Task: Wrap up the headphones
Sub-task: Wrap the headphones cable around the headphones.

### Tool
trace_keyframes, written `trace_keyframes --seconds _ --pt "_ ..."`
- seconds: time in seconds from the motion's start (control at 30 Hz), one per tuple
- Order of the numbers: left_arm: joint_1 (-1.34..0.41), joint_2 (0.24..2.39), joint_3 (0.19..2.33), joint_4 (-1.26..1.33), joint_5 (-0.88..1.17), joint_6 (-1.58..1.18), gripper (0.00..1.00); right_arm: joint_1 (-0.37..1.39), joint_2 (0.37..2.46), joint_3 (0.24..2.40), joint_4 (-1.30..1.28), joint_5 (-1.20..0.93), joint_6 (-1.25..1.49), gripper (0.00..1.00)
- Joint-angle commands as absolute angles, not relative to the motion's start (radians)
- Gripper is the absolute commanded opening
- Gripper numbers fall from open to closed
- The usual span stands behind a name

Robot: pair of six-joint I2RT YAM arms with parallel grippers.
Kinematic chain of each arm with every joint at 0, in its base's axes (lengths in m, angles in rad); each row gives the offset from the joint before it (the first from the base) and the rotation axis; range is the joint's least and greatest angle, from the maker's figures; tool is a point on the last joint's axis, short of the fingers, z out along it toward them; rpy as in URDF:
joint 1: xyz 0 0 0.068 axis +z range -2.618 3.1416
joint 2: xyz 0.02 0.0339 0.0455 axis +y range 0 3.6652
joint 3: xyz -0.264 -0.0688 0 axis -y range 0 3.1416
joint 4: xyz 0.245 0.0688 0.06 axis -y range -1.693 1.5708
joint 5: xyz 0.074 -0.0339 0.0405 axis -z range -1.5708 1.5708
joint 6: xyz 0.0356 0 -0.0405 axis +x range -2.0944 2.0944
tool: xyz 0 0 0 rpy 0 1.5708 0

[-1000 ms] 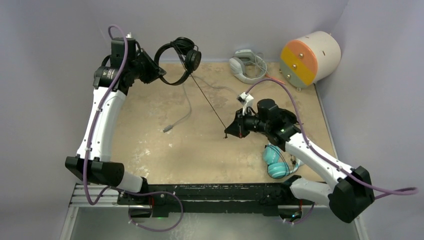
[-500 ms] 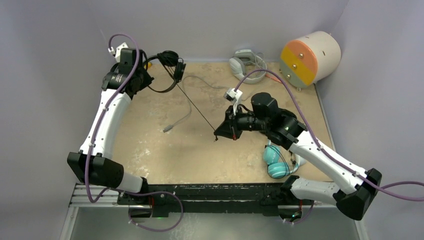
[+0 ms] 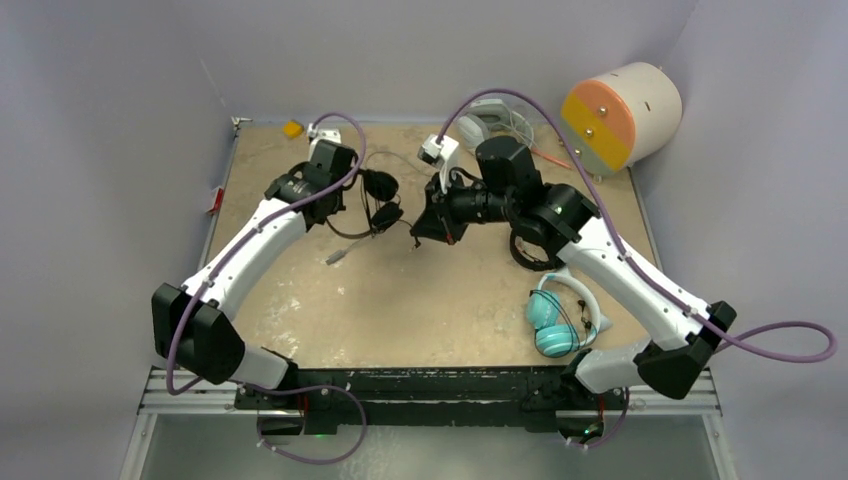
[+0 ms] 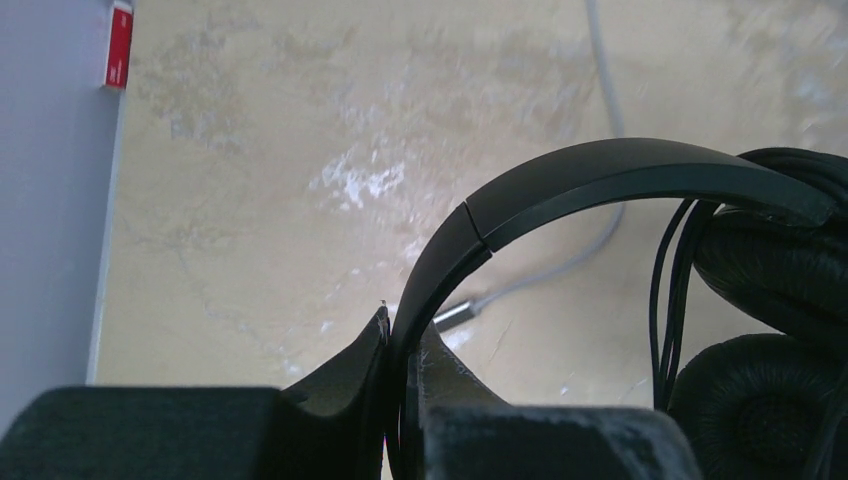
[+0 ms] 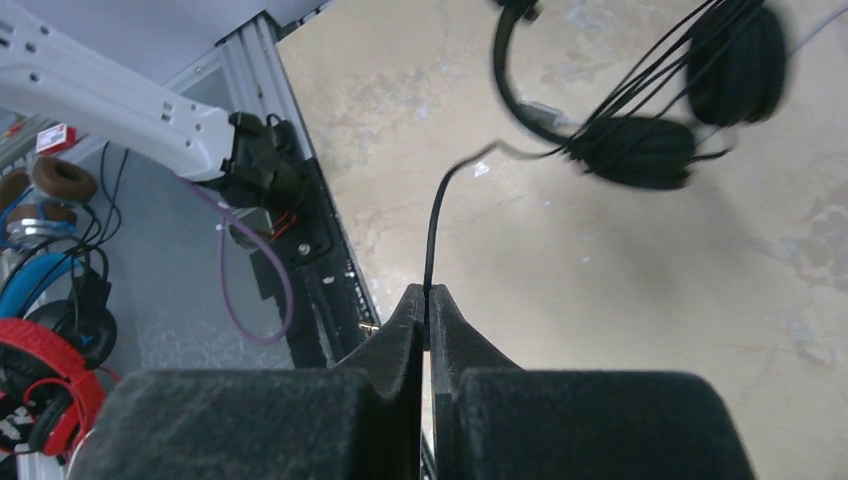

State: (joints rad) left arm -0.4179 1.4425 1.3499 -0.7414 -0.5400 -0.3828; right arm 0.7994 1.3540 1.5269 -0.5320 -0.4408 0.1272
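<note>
Black slim band headphones now sit at upper centre of the overhead frame, carried in from the upper-left corner by my left gripper, clamped on the band. My right gripper, pinched shut on the thin black cord, has followed; the long taut span is gone, so I judge wrapping well advanced.

Orange-faced cylinder, far-right corner
</note>
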Motion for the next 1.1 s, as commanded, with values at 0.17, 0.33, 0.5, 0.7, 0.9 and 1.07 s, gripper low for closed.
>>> trace_keyframes --seconds 0.17,0.33,0.5,0.7,0.9,1.07 --pt "-0.597 1.313 1.136 -0.667 -0.558 -0.245 0.0 0.671 1.468 1.704 -0.595 -0.471 0.079 0.0" --pt "-0.668 1.262 1.074 -0.669 -0.457 -0.228 0.0 0.583 1.527 1.738 -0.602 -0.477 0.076 0.0" --pt "-0.709 1.185 1.044 -0.653 -0.302 -0.253 0.0 0.48 1.557 1.671 -0.563 -0.518 0.086 0.0" --pt "-0.717 1.119 1.02 -0.641 -0.124 -0.279 0.0 0.41 1.575 1.502 -0.458 -0.56 0.129 0.0" --pt "-0.716 1.013 0.945 -0.503 0.116 -0.316 0.0 0.399 1.536 1.309 -0.273 -0.637 0.162 0.0" --pt "-0.716 1.003 0.948 -0.465 0.193 -0.46 0.0 0.399 1.457 1.115 -0.041 -0.745 0.201 0.0"
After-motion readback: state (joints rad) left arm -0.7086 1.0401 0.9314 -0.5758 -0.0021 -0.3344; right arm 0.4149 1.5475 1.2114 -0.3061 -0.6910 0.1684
